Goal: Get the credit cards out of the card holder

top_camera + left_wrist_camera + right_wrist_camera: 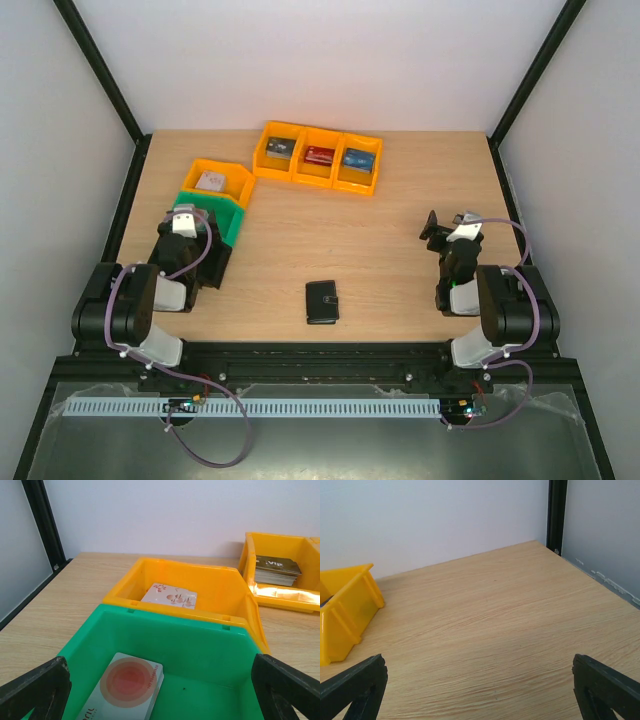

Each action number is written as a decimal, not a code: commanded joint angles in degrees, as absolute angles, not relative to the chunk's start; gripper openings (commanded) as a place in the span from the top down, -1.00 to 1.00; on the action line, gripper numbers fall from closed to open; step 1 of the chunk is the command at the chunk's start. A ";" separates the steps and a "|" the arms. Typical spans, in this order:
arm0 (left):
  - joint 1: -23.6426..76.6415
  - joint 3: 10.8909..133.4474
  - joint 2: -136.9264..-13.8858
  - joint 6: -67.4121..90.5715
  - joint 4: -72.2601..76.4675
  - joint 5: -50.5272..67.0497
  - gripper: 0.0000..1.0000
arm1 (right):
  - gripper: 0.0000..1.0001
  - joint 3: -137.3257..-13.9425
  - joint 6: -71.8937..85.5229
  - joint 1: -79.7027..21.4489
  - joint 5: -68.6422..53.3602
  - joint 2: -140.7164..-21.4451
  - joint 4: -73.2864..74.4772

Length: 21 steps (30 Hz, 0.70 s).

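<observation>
The card holder (322, 301) lay shut and flat on the table (390, 250), near the front edge, about midway between my two arms and well apart from both. None of its cards showed; it was folded closed.

My left gripper (188, 222) hung over the green bin (170, 630) at the left, fingers (35, 690) spread wide with nothing between them. In that bin lay a pale card with a red circle (127, 685). Touching it on the far side stood a yellow bin (220, 587) with a white card (170, 596) inside.

My right gripper (450, 226) sat over bare wood at the right, fingers (607, 687) likewise wide apart and holding nothing.

At the far side a row of three yellow bins (318, 135) held a dark stack (279, 149), a red stack (319, 156) and a blue stack (358, 158).
</observation>
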State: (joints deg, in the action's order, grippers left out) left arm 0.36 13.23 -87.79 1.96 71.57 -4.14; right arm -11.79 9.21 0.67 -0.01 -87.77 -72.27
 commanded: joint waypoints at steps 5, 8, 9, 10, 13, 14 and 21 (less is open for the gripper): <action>0.11 14.40 -88.01 2.68 72.51 -4.24 -0.99 | -0.97 -12.83 8.49 0.35 0.98 -87.66 -73.14; -1.07 15.01 -87.35 4.22 70.98 -3.90 -0.99 | -0.97 -13.21 8.37 0.35 0.86 -87.80 -72.95; -1.99 15.29 -86.53 5.04 69.98 -2.69 -0.99 | -0.97 -13.64 8.20 0.35 0.55 -87.62 -71.92; -2.72 15.35 -85.38 5.52 68.56 -1.28 -0.99 | -0.97 -13.24 7.54 0.35 -1.11 -86.53 -72.34; -4.94 15.87 -81.01 6.35 64.53 3.08 -0.99 | -0.97 -20.55 11.34 -0.37 0.49 -74.36 -51.34; -6.29 17.00 -78.94 7.93 61.32 4.09 -0.99 | -0.97 -23.97 15.45 -0.35 0.72 -70.97 -41.09; -13.81 33.21 -64.53 10.18 34.39 8.23 -0.99 | -0.97 -40.01 25.37 -11.73 -16.77 -62.48 -7.77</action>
State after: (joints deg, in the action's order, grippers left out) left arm -12.47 22.31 -71.07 9.50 52.05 4.97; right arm -35.33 18.13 -3.27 -8.54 -65.52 -33.98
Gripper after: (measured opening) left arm 0.995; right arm 0.986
